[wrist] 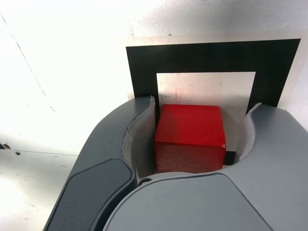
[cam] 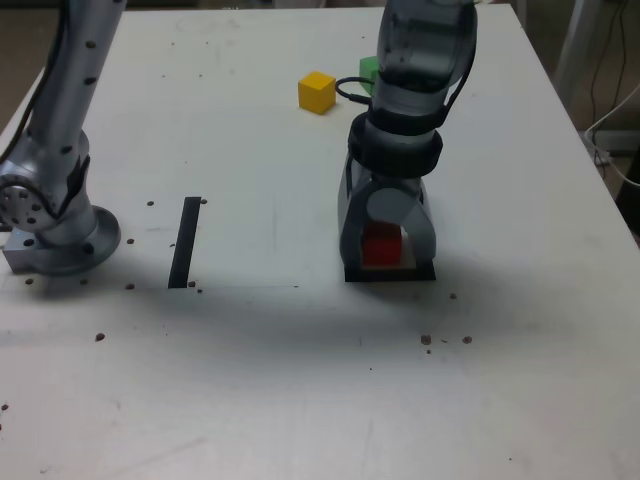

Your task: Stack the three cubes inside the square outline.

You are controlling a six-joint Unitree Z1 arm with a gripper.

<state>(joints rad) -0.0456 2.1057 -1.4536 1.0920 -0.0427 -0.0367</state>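
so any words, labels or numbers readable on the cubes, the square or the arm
None: no readable text in either view.
red cube: plain faces.
yellow cube: plain.
green cube: mostly hidden, nothing legible.
square outline: plain black frame.
arm: no marking visible.

- The arm [cam: 415,80] drops steeply from the top of the exterior view, wrist pointing straight down at the table [cam: 520,380].
- The pincer [cam: 385,250] sits low, tips right at the table surface.
- In the wrist view the jaws stand parted, a visible gap on the right side of the red cube [wrist: 190,137] between them.
- The arm's base [cam: 55,235] sits on the table well off toward the exterior view's left.
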